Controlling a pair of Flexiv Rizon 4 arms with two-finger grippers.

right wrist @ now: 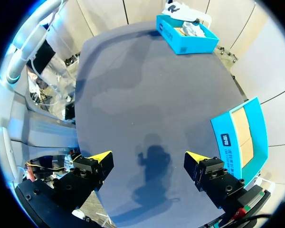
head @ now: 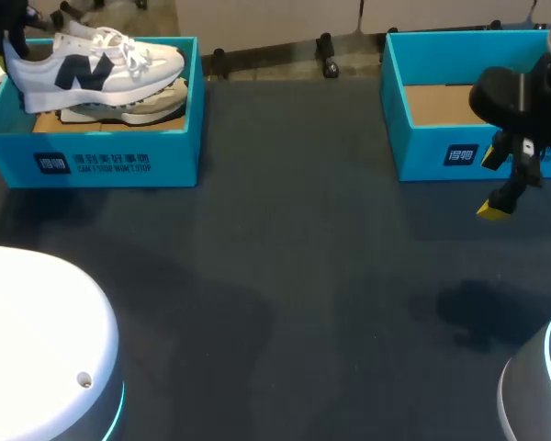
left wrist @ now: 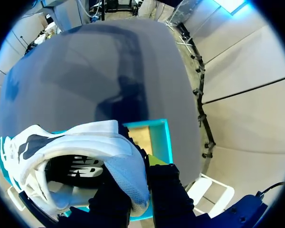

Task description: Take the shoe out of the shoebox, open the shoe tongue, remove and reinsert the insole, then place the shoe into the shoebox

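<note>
White arm base [head: 37, 349] sits nearest, low on the left, nothing on it. Behind it is the blue shoebox [head: 92, 156] at the far left of the worktop [head: 285, 276]. The white shoe [head: 92, 64] with dark side logo is raised over the shoebox, heel at the left, toe above the right wall. It is not yet clear of the box. A second shoe [head: 129, 112], beige-grey, lies inside underneath it.

The left gripper [left wrist: 140, 178] is clamped on the shoe's heel collar, one finger inside the opening, one outside on the heel back. Nothing else supports the shoe.

The middle of the worktop is dark cloth. A second shoebox [head: 441, 152] sits at the far right, with cardboard showing inside. Just in front of it the right gripper [right wrist: 147, 156] hangs above the worktop, fingers spread wide, empty, touching nothing.

Risks:
- **Heel-only hold.** The toe is unsupported, so the shoe may sag or twist in the fingers, or slip out if the collar fabric gives.
- **Low toe.** The toe or sole could catch the shoebox's right wall on a sideways move and drag the box.
- **Loose laces.** They could snag on the second shoe.
</note>
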